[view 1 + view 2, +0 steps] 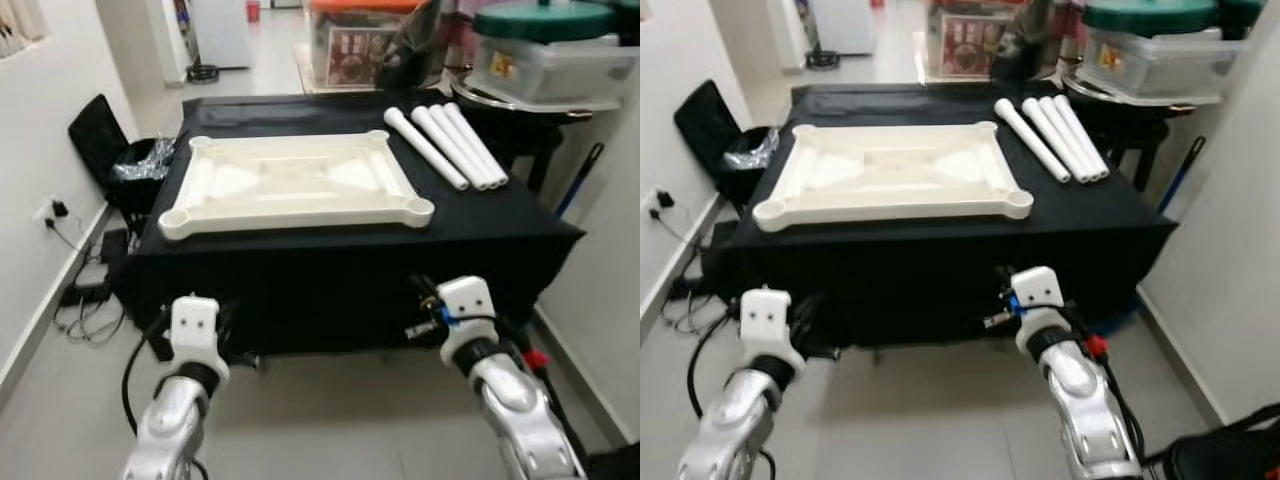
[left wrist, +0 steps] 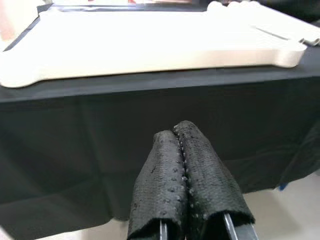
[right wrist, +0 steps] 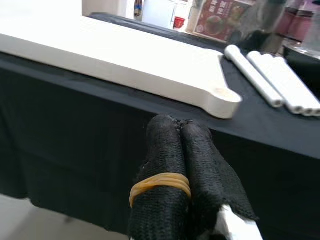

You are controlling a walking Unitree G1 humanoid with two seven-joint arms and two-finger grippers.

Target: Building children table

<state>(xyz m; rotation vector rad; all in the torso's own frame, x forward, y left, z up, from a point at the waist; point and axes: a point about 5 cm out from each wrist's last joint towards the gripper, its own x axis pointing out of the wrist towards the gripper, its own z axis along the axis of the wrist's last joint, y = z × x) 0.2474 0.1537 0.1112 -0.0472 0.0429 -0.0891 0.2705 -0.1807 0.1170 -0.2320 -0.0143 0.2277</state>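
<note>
**Nothing assembled yet**

You stand before the black-draped table (image 1: 330,255) with the white tabletop (image 1: 295,180) lying underside up, all corner sockets empty. The four white legs (image 1: 450,145) lie loose just beside it. Your left gripper (image 2: 187,185) and right gripper (image 3: 185,170) hang low, fingers pressed together, holding nothing.

No text can be read: the red printed box (image 3: 219,20) behind the surface bears characters too blurred to make out, and the yellow sticker (image 1: 502,66) on the plastic bin is illegible.
</note>
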